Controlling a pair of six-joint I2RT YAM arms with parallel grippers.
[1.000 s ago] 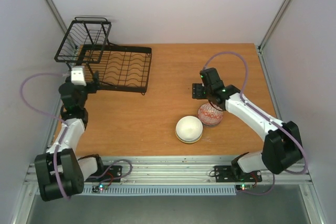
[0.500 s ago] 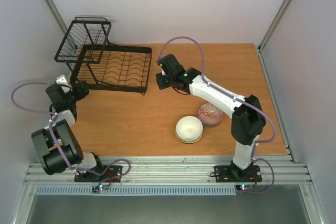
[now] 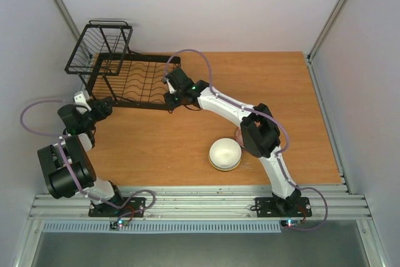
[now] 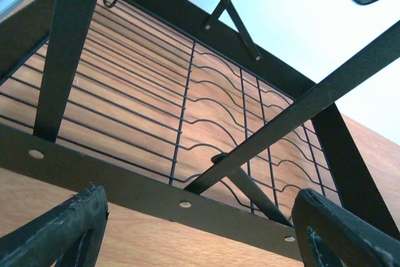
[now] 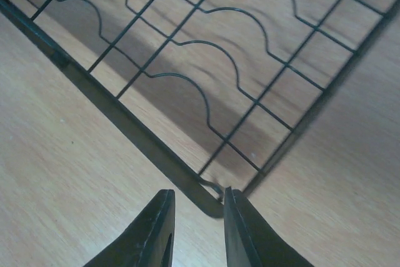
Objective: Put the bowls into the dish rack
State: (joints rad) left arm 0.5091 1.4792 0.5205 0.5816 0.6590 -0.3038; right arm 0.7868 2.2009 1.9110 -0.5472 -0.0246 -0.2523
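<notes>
At the near right corner of the dish rack [image 3: 134, 80], the right gripper [image 5: 197, 192] had its jaws almost together, with only a thin gap. The rack's corner sat right at the tips — I could not tell if it was pinched. By the rack's near left side, the left gripper [image 4: 200, 197] was wide open and held nothing. The cream-white bowl [image 3: 225, 153] and the red-and-white bowl [image 3: 238, 135], half hidden by the right arm [image 3: 228, 105], sat well apart from the rack, near and right — closest to that arm. They would likely need carrying far and left.
</notes>
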